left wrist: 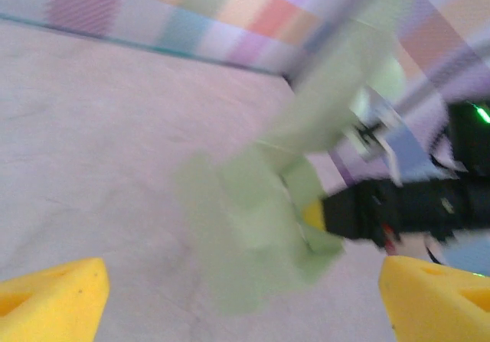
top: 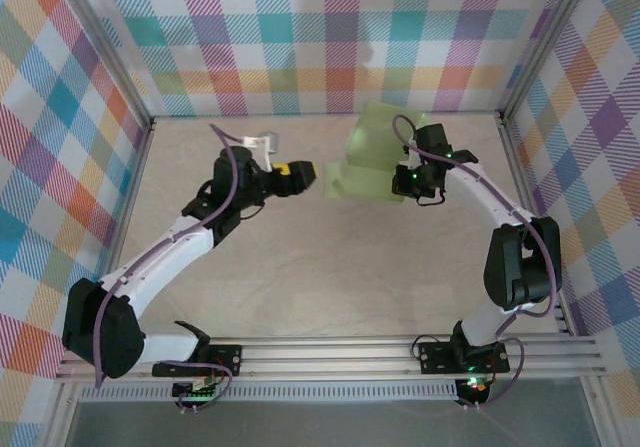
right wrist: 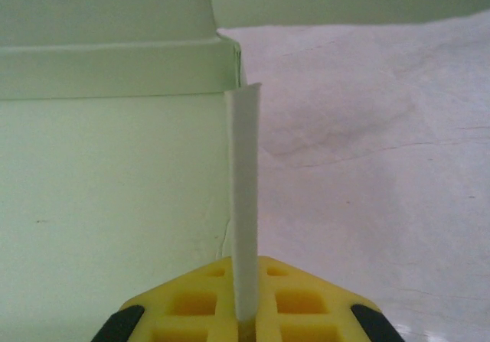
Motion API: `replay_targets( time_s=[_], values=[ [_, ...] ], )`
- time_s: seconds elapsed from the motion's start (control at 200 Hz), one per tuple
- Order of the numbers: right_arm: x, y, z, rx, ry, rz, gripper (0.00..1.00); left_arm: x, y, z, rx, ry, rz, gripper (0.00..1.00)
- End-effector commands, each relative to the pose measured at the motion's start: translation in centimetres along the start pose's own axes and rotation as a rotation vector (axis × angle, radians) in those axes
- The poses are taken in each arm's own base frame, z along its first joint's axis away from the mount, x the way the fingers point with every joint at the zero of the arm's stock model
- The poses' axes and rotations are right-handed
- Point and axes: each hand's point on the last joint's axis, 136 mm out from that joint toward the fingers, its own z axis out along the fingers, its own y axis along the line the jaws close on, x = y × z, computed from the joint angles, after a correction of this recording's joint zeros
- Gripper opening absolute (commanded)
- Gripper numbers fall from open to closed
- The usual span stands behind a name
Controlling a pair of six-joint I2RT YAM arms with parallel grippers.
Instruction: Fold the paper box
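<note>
The paper box (top: pixel 368 152) is a pale green card sheet with flaps part-raised, held above the table at the back middle. My right gripper (top: pixel 404 180) is shut on its right side. In the right wrist view the yellow fingers (right wrist: pixel 191 304) pinch a thin card edge (right wrist: pixel 245 197), and a broad green panel (right wrist: pixel 107 204) stands to the left. My left gripper (top: pixel 308 177) is open just left of the sheet, apart from it. In the blurred left wrist view the sheet (left wrist: pixel 256 219) hangs ahead of the wide-apart yellow fingertips (left wrist: pixel 53 296), with nothing between them.
Beige table top (top: pixel 330 267) is walled by checked panels (top: pixel 330 37) at the back and sides. A metal rail (top: pixel 330 352) with both arm bases runs along the near edge. The right arm's black wrist (left wrist: pixel 406 208) shows beyond the sheet in the left wrist view.
</note>
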Motion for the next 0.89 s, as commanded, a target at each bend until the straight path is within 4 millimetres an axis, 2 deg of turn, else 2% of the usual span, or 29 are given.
replay_targets(
  time_s=[0.0, 0.045, 0.13, 0.215, 0.36, 0.455, 0.53, 0.66, 0.89],
  values=[
    [-0.1, 1.8, -0.5, -0.135, -0.001, 0.044, 0.0, 1.0, 5.0, 1.1, -0.052, 0.009, -0.2, 0.83],
    [-0.2, 2.1, -0.7, -0.162, -0.001, 0.054, 0.0, 1.4, 5.9, 1.7, -0.028, 0.011, -0.275, 0.79],
    [-0.3, 2.2, -0.8, -0.178, -0.003, 0.066, 0.0, 1.8, 6.0, 3.2, 0.024, 0.033, -0.346, 0.77],
    [-0.1, 1.8, -0.4, -0.16, 0.008, 0.068, 0.0, 1.5, 4.9, 4.2, 0.106, 0.031, -0.395, 0.78],
    [0.1, 1.5, 0.2, -0.143, 0.024, 0.07, 0.0, 0.9, 2.9, 5.3, 0.183, 0.044, -0.421, 0.92],
    [0.2, 1.7, 0.4, -0.152, 0.028, 0.071, 0.0, 1.1, 1.3, 6.3, 0.24, 0.061, -0.428, 0.91],
    [0.2, 1.8, 0.5, -0.152, 0.028, 0.067, 0.0, 0.9, 0.6, 6.9, 0.278, 0.056, -0.444, 0.86],
    [0.2, 1.7, 0.5, -0.146, 0.031, 0.067, 0.0, 0.6, -1.1, 7.3, 0.334, 0.06, -0.443, 0.64],
    [0.1, 2.0, 0.7, -0.156, 0.035, 0.072, 0.0, 0.7, -2.6, 7.5, 0.385, 0.077, -0.458, 0.51]
  ],
)
